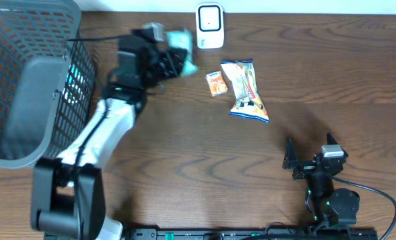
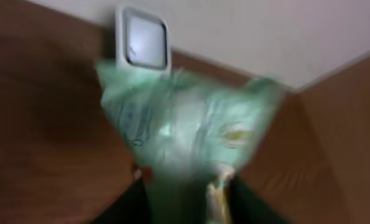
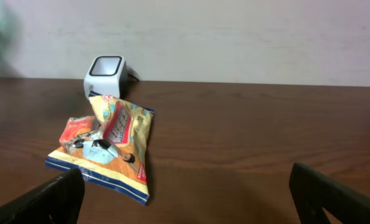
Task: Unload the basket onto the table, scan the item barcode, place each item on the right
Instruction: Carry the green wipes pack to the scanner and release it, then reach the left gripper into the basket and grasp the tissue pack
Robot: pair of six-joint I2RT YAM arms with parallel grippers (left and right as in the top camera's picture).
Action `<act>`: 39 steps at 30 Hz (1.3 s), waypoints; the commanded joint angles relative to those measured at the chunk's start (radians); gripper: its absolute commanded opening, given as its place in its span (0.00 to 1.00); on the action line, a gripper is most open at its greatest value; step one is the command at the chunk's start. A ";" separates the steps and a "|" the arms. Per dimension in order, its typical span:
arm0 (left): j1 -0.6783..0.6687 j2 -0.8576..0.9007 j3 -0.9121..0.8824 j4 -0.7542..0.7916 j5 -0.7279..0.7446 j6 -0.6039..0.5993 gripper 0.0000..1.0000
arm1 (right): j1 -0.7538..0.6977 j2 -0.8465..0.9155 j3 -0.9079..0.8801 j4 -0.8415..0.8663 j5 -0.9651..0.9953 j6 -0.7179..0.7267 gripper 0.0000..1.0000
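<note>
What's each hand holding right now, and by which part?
The green packet sits with its lower edge between the fingers of the left hand; blur hides whether they actually grip it. The right hand is open and holds nothing.

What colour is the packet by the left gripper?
The packet is pale green; left wrist view shows it best, though blurred.

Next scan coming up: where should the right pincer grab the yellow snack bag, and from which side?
The yellow snack bag lies flat; I'd pinch its blue near-end seam from above, clear of the orange packet by its far end.
</note>
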 commanded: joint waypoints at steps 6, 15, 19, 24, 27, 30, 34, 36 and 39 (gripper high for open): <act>-0.056 0.014 0.016 0.012 0.001 0.020 0.67 | 0.008 -0.005 -0.001 -0.005 0.008 0.004 0.99; -0.007 -0.131 0.017 -0.008 -0.004 0.164 0.67 | 0.008 -0.005 -0.001 -0.005 0.007 0.004 0.99; 0.039 -0.221 0.029 -0.103 -0.053 0.186 0.67 | 0.008 -0.005 -0.001 -0.005 0.007 0.003 0.99; 0.134 -0.291 0.192 -0.402 -0.184 0.270 0.84 | 0.008 -0.005 -0.001 -0.005 0.007 0.004 0.99; 0.205 -0.273 0.404 -0.646 -0.184 0.326 0.98 | 0.008 -0.005 -0.001 -0.005 0.007 0.004 0.99; 0.284 -0.227 0.637 -0.856 -0.184 0.393 0.98 | 0.008 -0.005 -0.001 -0.005 0.008 0.004 0.99; 0.411 -0.152 0.896 -1.039 -0.184 0.433 0.98 | 0.008 -0.005 -0.001 -0.005 0.007 0.004 0.99; 0.486 -0.122 0.965 -1.071 -0.185 0.433 0.98 | 0.008 -0.005 -0.001 -0.005 0.007 0.004 0.99; 0.589 -0.098 0.969 -1.051 -0.185 0.433 0.98 | 0.008 -0.005 -0.001 -0.005 0.008 0.004 0.99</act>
